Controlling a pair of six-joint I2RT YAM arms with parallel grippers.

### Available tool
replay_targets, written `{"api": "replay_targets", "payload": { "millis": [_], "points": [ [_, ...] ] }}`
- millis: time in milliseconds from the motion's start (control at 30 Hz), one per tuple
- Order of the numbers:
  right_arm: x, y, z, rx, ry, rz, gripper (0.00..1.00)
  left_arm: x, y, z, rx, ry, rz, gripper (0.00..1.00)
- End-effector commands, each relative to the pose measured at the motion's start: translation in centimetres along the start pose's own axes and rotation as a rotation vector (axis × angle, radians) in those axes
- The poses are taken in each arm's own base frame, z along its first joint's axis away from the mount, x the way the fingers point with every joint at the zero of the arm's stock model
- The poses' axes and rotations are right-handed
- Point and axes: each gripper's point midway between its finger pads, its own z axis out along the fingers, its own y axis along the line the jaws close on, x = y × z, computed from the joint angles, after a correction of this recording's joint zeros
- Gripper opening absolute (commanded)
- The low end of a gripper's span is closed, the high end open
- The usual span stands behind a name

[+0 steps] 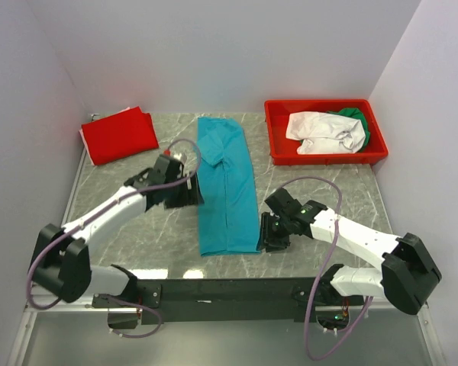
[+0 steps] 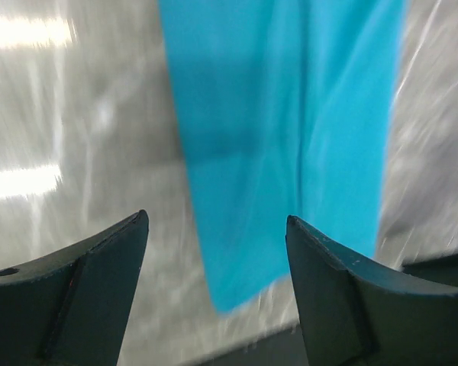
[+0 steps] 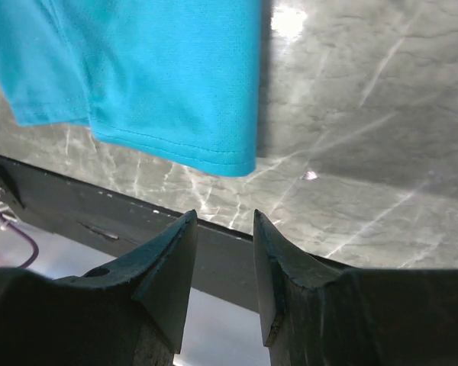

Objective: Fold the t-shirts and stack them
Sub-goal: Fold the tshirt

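Note:
The teal t-shirt (image 1: 225,187) lies folded into a long strip down the middle of the table. My left gripper (image 1: 188,197) hovers by its left edge; in the left wrist view it (image 2: 215,221) is open and empty, with the teal t-shirt (image 2: 282,114) ahead. My right gripper (image 1: 272,238) sits just right of the shirt's near right corner. Its jaws (image 3: 224,217) are open with nothing between them, the teal hem (image 3: 160,76) beyond. A folded red t-shirt (image 1: 120,135) rests at the back left. The white t-shirt (image 1: 320,131) and green t-shirt (image 1: 355,116) lie crumpled in the bin.
The red plastic bin (image 1: 328,158) stands at the back right. White walls close in the table on three sides. A black rail (image 1: 229,290) runs along the near edge between the arm bases.

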Motion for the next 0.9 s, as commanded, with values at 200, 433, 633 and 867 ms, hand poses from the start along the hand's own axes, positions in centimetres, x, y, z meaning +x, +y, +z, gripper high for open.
{"api": "replay_targets", "payload": {
  "millis": [200,433,633,867],
  "points": [
    [-0.4,-0.8,0.5,0.008,-0.066,0.021,0.43,7.1,0.1,-3.1,-0.024,0.041,-0.110,0.78],
    [-1.6,0.3,1.4,-0.002,-0.070,-0.002,0.43,9.5,-1.4,-3.6,-0.006,0.087,-0.108,0.78],
    [-2.2,0.3,2.5,0.034,-0.050,-0.021,0.44,11.1,-1.0,-3.5,-0.045,0.101,-0.122,0.78],
    [-1.6,-0.3,3.1,0.047,-0.019,-0.037,0.44,13.1,-0.6,-3.0,-0.073,0.142,-0.142,0.79]
  ]
}}
